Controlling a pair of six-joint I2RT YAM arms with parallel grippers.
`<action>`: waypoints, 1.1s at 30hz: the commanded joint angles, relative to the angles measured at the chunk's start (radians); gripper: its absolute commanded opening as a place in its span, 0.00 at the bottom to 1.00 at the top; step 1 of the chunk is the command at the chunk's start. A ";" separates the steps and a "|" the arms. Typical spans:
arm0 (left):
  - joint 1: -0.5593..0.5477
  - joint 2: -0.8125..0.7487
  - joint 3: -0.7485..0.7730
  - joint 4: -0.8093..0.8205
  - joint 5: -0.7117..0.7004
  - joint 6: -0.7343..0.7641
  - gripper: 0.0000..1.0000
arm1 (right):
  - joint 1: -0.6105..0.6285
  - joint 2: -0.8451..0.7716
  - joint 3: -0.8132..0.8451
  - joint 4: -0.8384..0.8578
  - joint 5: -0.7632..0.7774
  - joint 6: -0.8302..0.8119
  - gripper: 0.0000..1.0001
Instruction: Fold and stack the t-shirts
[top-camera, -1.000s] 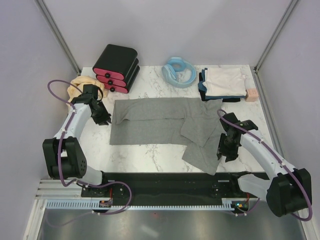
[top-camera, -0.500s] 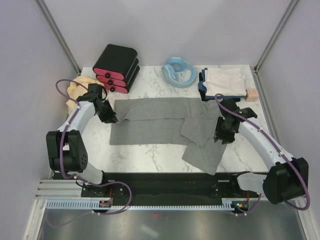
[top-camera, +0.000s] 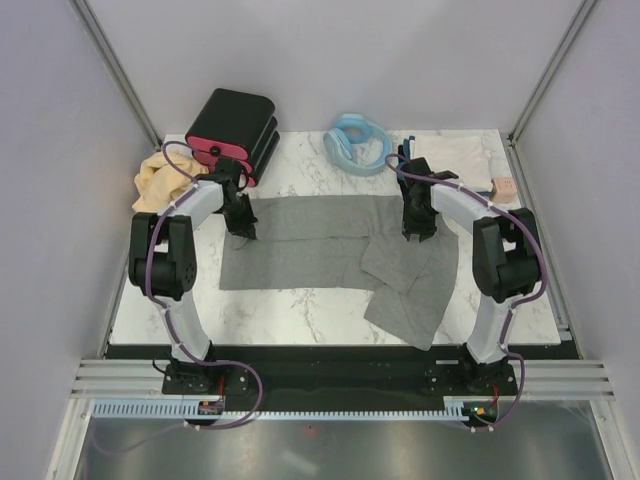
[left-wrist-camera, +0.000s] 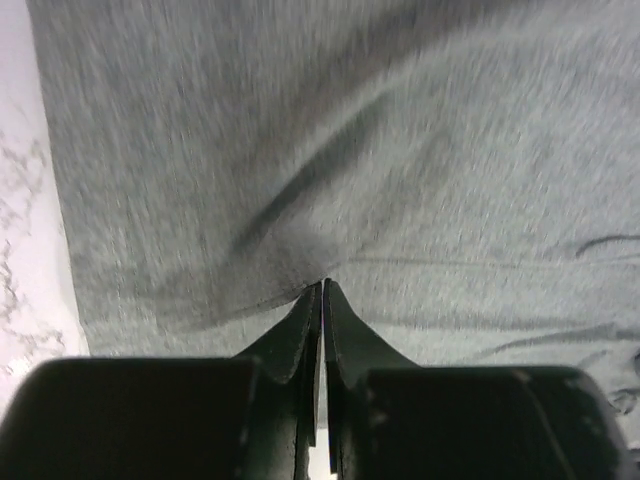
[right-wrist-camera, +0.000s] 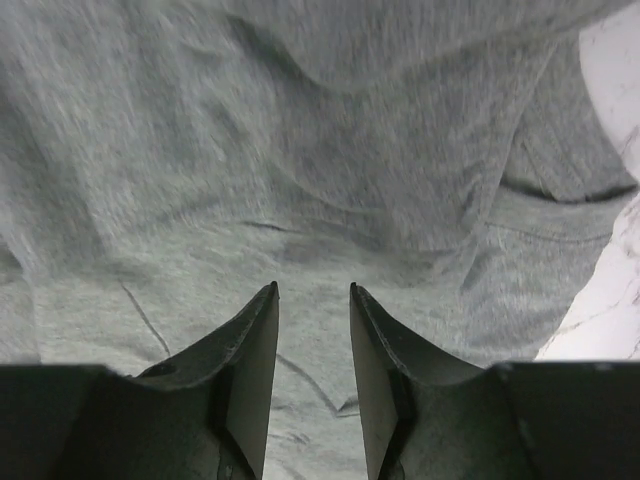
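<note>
A large heather-grey t-shirt (top-camera: 310, 250) lies spread across the middle of the table, with a flap folded down at its front right. My left gripper (top-camera: 243, 225) is at its far left corner. In the left wrist view its jaws (left-wrist-camera: 322, 285) are pressed together just above the grey cloth (left-wrist-camera: 350, 120). My right gripper (top-camera: 415, 228) stands open over the shirt's far right part, and grey cloth (right-wrist-camera: 300, 130) shows between its fingertips (right-wrist-camera: 312, 288). A tan-yellow t-shirt (top-camera: 160, 178) is bunched at the far left. A whitish t-shirt (top-camera: 450, 155) lies folded on dark ones at the far right.
A black box with pink drawers (top-camera: 235, 125) stands at the back left, close behind my left arm. A light-blue coiled hose (top-camera: 358, 140) lies at the back centre. A small pink block (top-camera: 503, 187) sits beside the folded stack at the right edge.
Both arms swung toward the back of the table. The left gripper moved right onto the shirt's far left corner and closed. The right gripper moved from the front right flap to the far right part.
</note>
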 joint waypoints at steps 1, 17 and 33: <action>0.002 0.032 0.111 0.021 -0.036 0.046 0.08 | 0.001 -0.011 0.097 0.044 0.044 -0.045 0.42; 0.002 0.339 0.431 -0.117 -0.164 0.039 0.02 | -0.025 0.333 0.405 -0.096 0.094 -0.105 0.37; 0.002 0.437 0.523 -0.150 -0.305 -0.019 0.02 | -0.026 0.455 0.513 -0.090 0.123 -0.089 0.27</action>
